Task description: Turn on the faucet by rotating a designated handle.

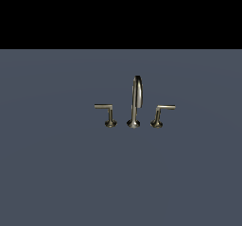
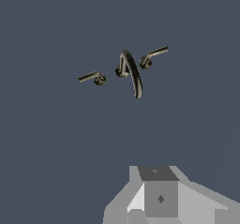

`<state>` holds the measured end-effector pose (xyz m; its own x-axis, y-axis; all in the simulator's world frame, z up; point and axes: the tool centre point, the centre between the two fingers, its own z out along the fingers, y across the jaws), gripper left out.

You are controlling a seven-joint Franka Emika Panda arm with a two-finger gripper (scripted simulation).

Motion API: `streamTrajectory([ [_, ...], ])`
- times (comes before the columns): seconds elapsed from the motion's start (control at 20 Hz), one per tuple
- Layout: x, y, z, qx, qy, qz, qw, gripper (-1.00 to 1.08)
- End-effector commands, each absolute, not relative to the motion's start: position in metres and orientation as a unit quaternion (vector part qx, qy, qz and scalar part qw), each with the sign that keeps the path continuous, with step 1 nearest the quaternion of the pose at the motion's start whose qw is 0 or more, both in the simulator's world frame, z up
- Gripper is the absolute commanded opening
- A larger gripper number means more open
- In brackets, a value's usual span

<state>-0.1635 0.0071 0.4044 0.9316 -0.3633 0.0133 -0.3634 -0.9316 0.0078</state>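
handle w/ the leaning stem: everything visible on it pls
The handle is a brass-coloured, metallic-looking L-shaped lever: flared base on the grey surface, stem leaning, thin straight arm pointing to the exterior view's right, away from the spout. It stands on that side of the spout, apart from it. Nothing touches it; the gripper shows only in the wrist view, well clear.

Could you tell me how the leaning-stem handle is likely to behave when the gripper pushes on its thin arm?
The handle looks like rigid brass, so it should not flex. Its flared base suggests a fixed mount, so it would probably pivot rather than slide. The thin, smooth arm may let the gripper slip.
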Motion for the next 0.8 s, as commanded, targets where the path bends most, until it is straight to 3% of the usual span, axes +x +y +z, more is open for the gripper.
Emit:
streamTrajectory([
  [0.0, -0.147, 0.005, 0.386, 0.976, -0.219, 0.006, 0.004, -1.0],
  [0.75, -0.058, -0.03, 0.281, 0.912, -0.411, 0.004, 0.002, -1.0],
])
